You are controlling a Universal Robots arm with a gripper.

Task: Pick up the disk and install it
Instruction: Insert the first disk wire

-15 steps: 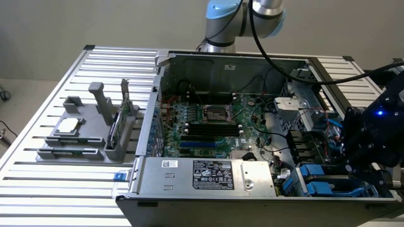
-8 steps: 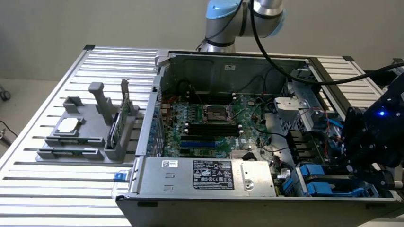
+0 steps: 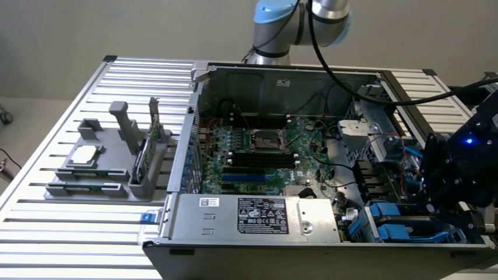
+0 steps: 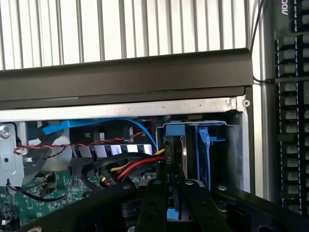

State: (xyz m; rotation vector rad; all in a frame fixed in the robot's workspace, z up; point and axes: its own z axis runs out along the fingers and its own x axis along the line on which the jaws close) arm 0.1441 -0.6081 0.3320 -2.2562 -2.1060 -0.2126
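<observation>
In the wrist view the disk [image 4: 175,150] stands edge-on, a thin silver-grey slab with a blue carrier frame, reaching into the drive bay at the corner of the open computer case [image 4: 125,77]. My gripper [image 4: 173,205] is shut on its near edge, one black finger on each side. A second blue carrier [image 4: 204,145] stands in the slot right beside it. In the exterior view my gripper [image 3: 458,198] hangs over the case's corner at the exterior view's right, above the blue drive carriers [image 3: 389,226].
Red, yellow and black cables [image 4: 130,166] run close to the bay. The power supply [image 3: 257,216] and motherboard [image 3: 257,149] occupy the case. A grey fixture [image 3: 101,169] holding a processor chip [image 3: 84,154] sits on the slatted table. A keyboard [image 4: 292,121] lies beside the case.
</observation>
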